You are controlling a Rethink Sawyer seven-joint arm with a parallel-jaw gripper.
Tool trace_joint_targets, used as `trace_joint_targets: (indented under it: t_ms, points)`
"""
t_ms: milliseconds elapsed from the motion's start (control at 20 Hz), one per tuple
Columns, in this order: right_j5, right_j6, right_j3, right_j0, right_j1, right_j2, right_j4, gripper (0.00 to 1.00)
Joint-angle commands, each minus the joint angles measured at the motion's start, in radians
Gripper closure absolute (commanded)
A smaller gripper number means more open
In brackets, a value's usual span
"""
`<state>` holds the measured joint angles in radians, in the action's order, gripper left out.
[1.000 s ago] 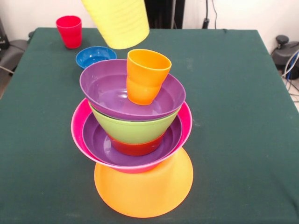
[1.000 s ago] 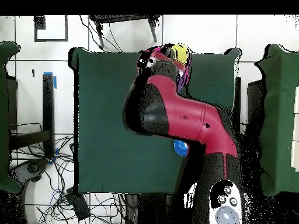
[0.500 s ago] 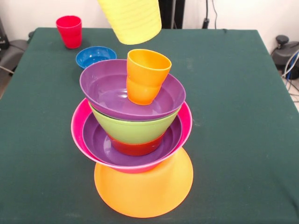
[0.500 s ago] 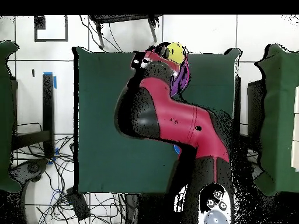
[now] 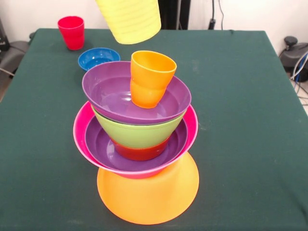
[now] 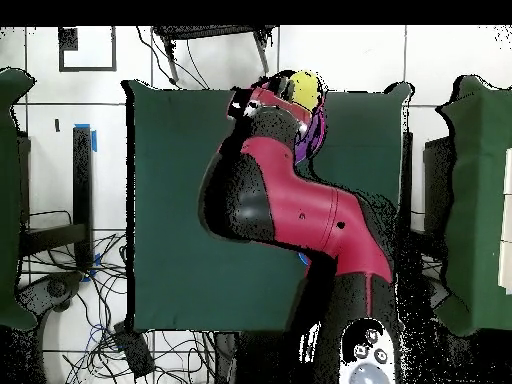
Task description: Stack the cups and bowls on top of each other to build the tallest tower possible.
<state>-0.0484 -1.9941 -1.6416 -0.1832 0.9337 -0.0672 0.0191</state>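
You had the yellow cup (image 5: pixel 130 20) up in the air at about 12 o'clock from the tower (image 5: pixel 137 139), clear of it and not touching anything below. In the front view only the cup's ribbed body showed, cut off by the top edge. From above, the red and black arm (image 6: pixel 290 205) reached across the green table (image 5: pixel 250 120) and covered most of the pile, with the yellow cup (image 6: pixel 303 88) peeking out at its end. The gripper itself was clamped on the cup.

The tower stood on the upturned orange bowl (image 5: pixel 149 192). On that sat the pink bowl (image 5: pixel 82 139), then a purple bowl (image 5: pixel 103 151) nested inside it, then the small red-orange bowl (image 5: pixel 139 153), the lime green bowl (image 5: pixel 137 134) and the second purple bowl (image 5: pixel 110 91) on top. The orange cup (image 5: pixel 150 77) stood in that top bowl, mouth up and leaning a little.

At roughly 11 o'clock from the tower the blue bowl (image 5: pixel 97 57) rested on the table, just beyond the top purple bowl's rim. Farther out the same way, near the table's corner, the red cup (image 5: pixel 71 32) stood upright, apart from the blue bowl.
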Motion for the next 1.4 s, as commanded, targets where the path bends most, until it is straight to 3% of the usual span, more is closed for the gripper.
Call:
trace_joint_targets:
  t_ms: [50, 1400]
  points:
    - [-0.025, -0.203, -0.102, 0.036, -0.047, 0.004, 0.029, 1.00]
    - [-0.135, -0.229, -0.173, 0.093, -0.068, -0.021, 0.111, 1.00]
